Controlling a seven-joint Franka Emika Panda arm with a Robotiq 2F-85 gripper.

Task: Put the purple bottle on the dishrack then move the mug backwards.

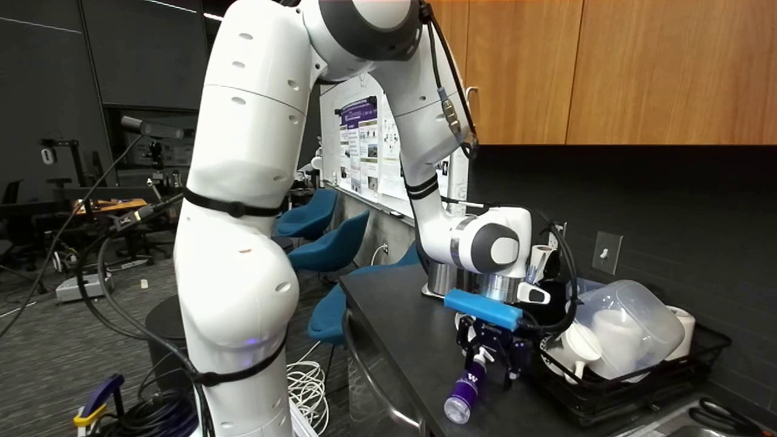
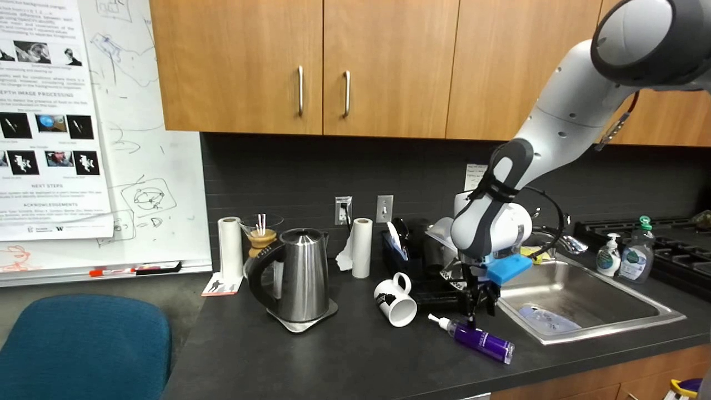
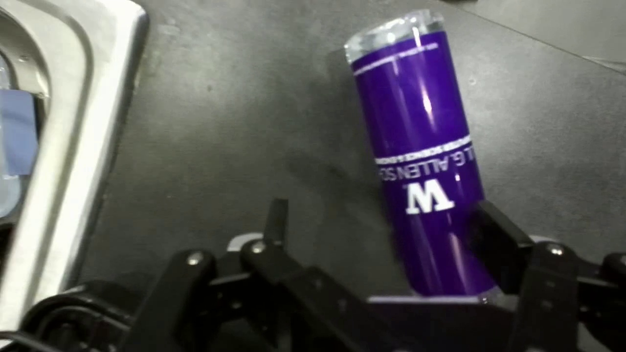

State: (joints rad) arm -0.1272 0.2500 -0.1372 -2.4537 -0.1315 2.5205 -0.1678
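The purple bottle (image 3: 420, 122) lies on its side on the dark counter, its white pump end (image 2: 439, 320) pointing toward the mug. My gripper (image 3: 380, 210) is open above it, with the bottle between the fingers, much closer to the right-hand finger (image 3: 503, 239) in the wrist view. Whether that finger touches it I cannot tell. In both exterior views the gripper (image 1: 490, 369) (image 2: 481, 318) reaches down over the bottle. Behind it is the black dishrack (image 1: 661, 379) (image 2: 436, 298). The white mug (image 2: 395, 304) lies tipped with its handle up, left of the bottle in an exterior view.
The rack holds a clear plastic tub (image 1: 634, 315) and white cups (image 1: 580, 346). A steel kettle (image 2: 304, 278) stands left of the mug, with paper towel rolls (image 2: 362, 250) behind. The sink (image 2: 611, 329) is right of the bottle, with soap bottles (image 2: 637, 258) beyond.
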